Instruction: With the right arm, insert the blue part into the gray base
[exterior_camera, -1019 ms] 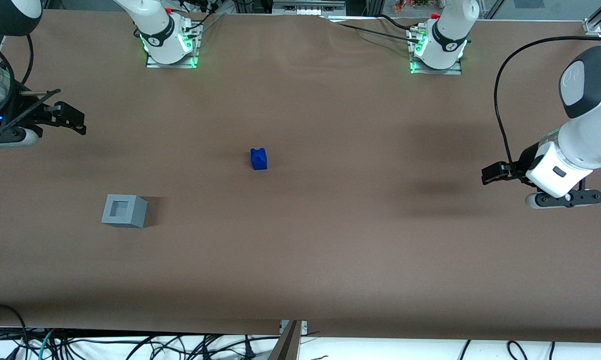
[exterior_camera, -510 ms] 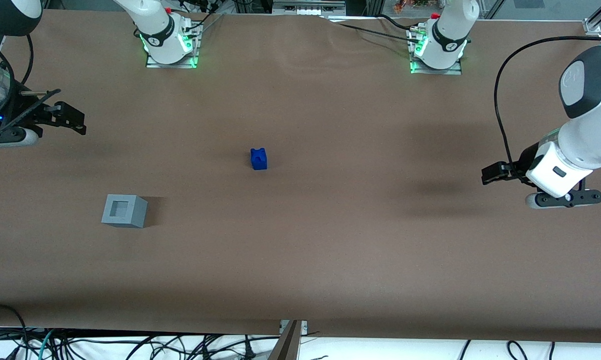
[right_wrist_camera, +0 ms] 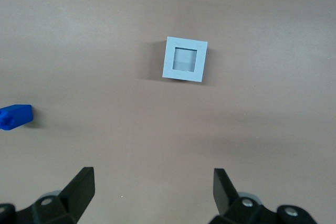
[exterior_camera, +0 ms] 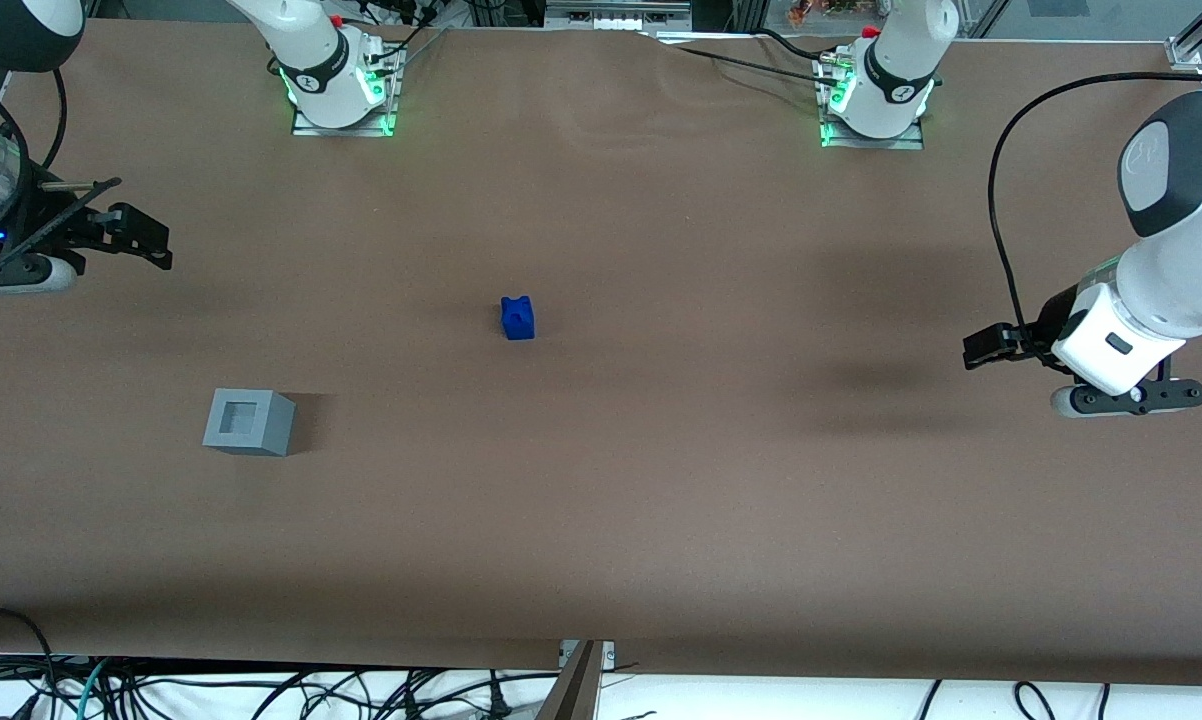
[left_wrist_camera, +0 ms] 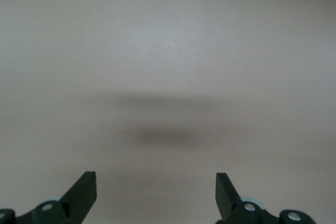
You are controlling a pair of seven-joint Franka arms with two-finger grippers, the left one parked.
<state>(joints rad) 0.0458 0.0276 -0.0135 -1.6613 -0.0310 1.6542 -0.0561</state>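
Observation:
The blue part (exterior_camera: pixel 517 318) stands on the brown table near its middle, notched top up; it also shows in the right wrist view (right_wrist_camera: pixel 16 116). The gray base (exterior_camera: pixel 248 421) sits nearer the front camera and toward the working arm's end, its square recess facing up (right_wrist_camera: pixel 184 59) and holding nothing. My right arm's gripper (exterior_camera: pixel 146 238) hangs above the table at the working arm's end, farther from the front camera than the gray base and apart from both objects. Its fingers stand wide open with only bare table between them (right_wrist_camera: pixel 152 182).
Two arm bases with green lights (exterior_camera: pixel 339 85) (exterior_camera: pixel 873 95) are bolted at the table's edge farthest from the front camera. The brown cover (exterior_camera: pixel 661 480) spans the whole table. Cables (exterior_camera: pixel 261 690) hang below the near edge.

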